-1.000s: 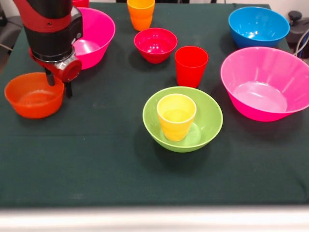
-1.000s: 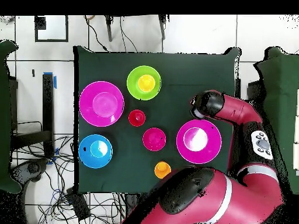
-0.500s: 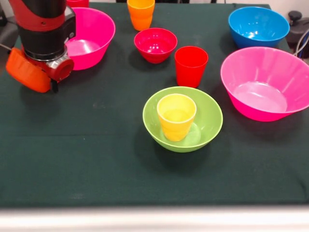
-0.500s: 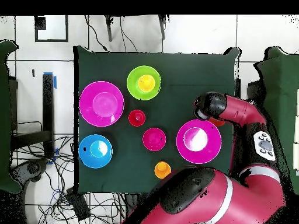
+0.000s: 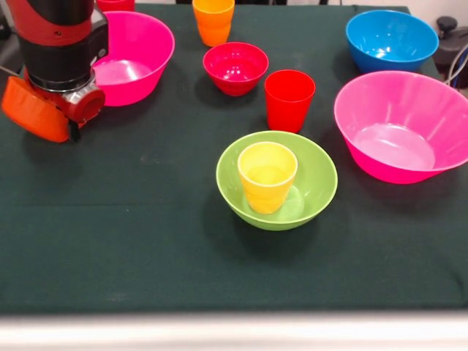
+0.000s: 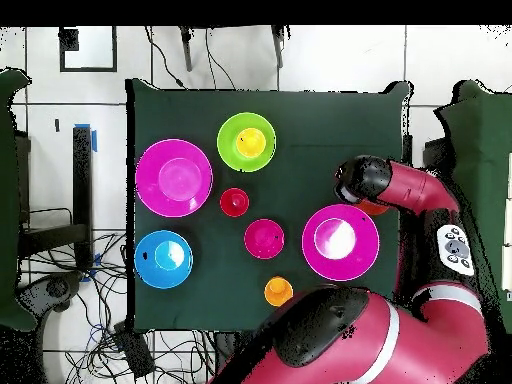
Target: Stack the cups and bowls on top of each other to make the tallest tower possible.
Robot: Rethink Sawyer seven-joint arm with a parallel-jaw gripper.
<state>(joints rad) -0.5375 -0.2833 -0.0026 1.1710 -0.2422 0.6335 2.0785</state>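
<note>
At the left of the front view my gripper (image 5: 64, 126) is shut on the rim of the small orange bowl (image 5: 31, 110), which hangs tilted above the cloth. From overhead only a sliver of that orange bowl (image 6: 372, 208) shows beside the arm's wrist. The lime-green bowl (image 5: 320, 183) stands mid-table with the yellow cup (image 5: 267, 175) upright inside it. Just behind it is the red cup (image 5: 289, 99), then the crimson bowl (image 5: 235, 67) and the orange cup (image 5: 213, 20).
One hot-pink bowl (image 5: 142, 47) sits right behind my gripper, and the other hot-pink bowl (image 5: 402, 124) is at the right. A blue bowl (image 5: 391, 40) stands at the far right. A red thing (image 5: 115, 4) shows at the top edge.
My gripper closed on the orange bowl's rim and lifted it off the cloth. The bowl now hangs tilted, a little farther left and back.
</note>
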